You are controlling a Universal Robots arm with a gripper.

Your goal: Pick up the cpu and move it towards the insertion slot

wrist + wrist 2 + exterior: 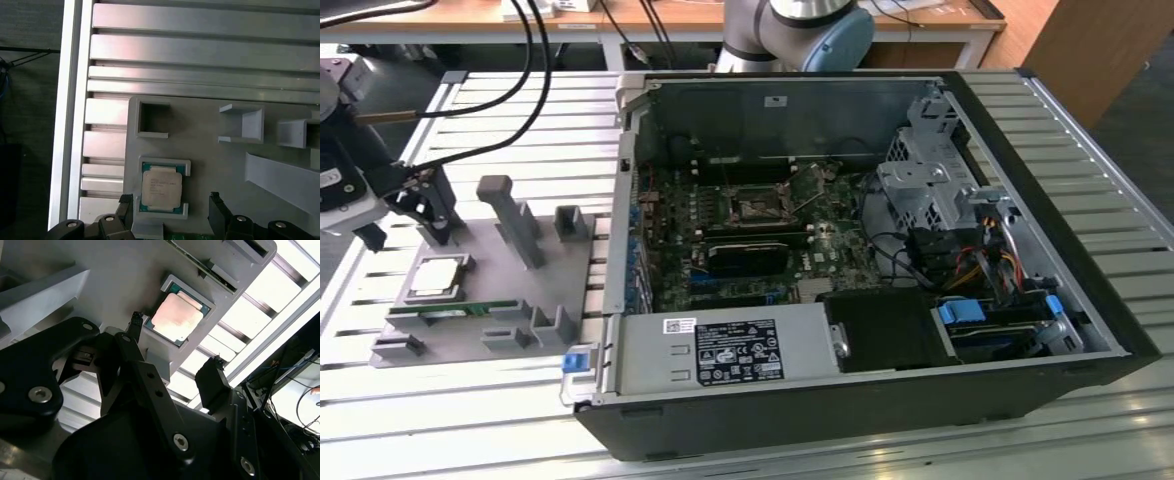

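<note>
One cpu [438,275], one insertion slot [758,208], one gripper [404,232]
Gripper's wide open and empty, hovering near the cpu in its grey holder [507,292]; insertion slot's well apart.

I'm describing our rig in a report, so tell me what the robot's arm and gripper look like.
The arm is silver-grey tubing with a pale blue joint cap. The gripper is matte black. It has flat, rounded linkage plates joined by silver screws, and it ends in two narrow black fingers with small notched tips.
</note>
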